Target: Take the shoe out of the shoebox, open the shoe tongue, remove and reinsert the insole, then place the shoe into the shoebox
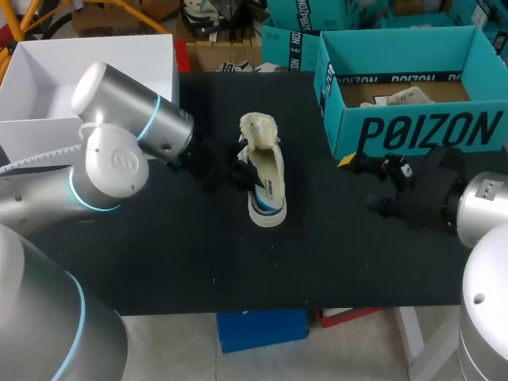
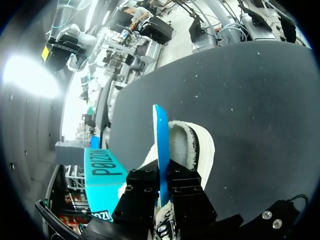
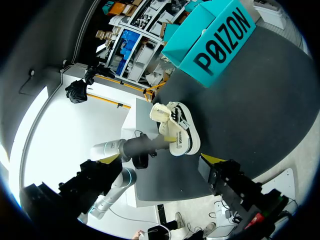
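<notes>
My left hand (image 2: 162,192) grasps the blue insole (image 2: 160,135) at the shoe (image 1: 266,178); my right hand (image 3: 161,159) is released, near the shoebox (image 1: 413,131).

Robotics lab — robot arms (image 1: 119,151) over black table (image 1: 333,262)

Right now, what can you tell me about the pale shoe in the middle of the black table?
The shoe is a cream and white trainer with dark side markings and a fuzzy-looking lining round its opening. It rests sole down on the black table, outside the teal shoebox. Its tongue appears folded forward. A thin blue insole stands on edge out of the opening, gripped by the left end effector, which sits right at the shoe.
</notes>
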